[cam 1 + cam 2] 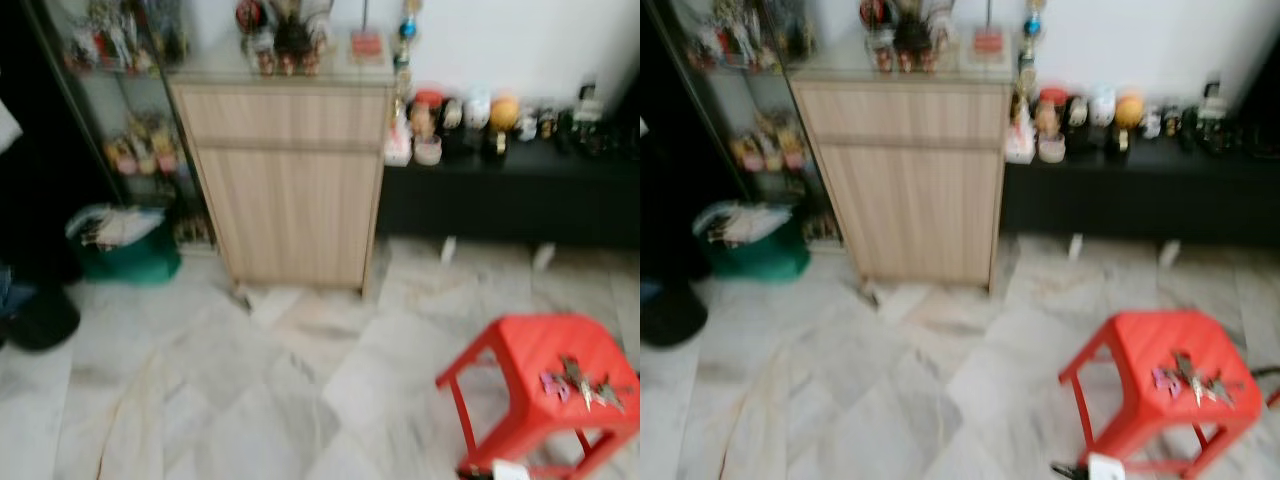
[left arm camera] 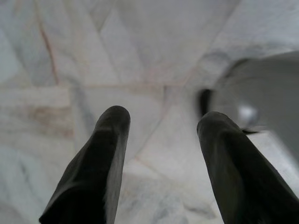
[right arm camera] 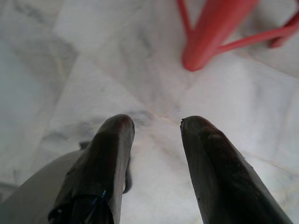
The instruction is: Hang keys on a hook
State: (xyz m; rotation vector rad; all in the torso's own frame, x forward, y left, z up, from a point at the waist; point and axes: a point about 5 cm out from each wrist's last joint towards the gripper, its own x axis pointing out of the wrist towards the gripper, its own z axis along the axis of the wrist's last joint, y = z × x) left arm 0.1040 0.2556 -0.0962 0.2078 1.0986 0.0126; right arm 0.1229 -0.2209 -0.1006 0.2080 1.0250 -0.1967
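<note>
1. Standing on a pale marble floor [image 1: 200,400], I look forward and down into a slightly blurred room; a white wall runs along the back.
2. A long, low black bench [image 1: 520,200] sits against that wall on my right, carrying a row of small ornaments.
3. A light wooden cabinet [image 1: 285,180] stands ahead of me, left of the bench and touching its end, with figurines on top. I cannot make out a hook anywhere.
4. A glass display shelf [image 1: 120,90] stands left of the cabinet, with a green bag [image 1: 125,245] on the floor at its foot.
5. A red plastic stool [image 1: 545,400] stands near me, low on my right.
6. The keys [image 1: 580,382], a small bunch with a purple tag, lie loose on the stool's seat.
7. My left gripper [image 2: 161,126] hangs over bare floor, its fingers parted and holding nothing.
8. My right gripper [image 3: 156,123] hangs over the floor too, fingers apart and empty, with a stool leg just ahead of it.
9. I judge this is the opening step: the keys are not yet picked up. Next I should turn right, step to the stool, and bring my right gripper down over the bunch to close on it.
</note>
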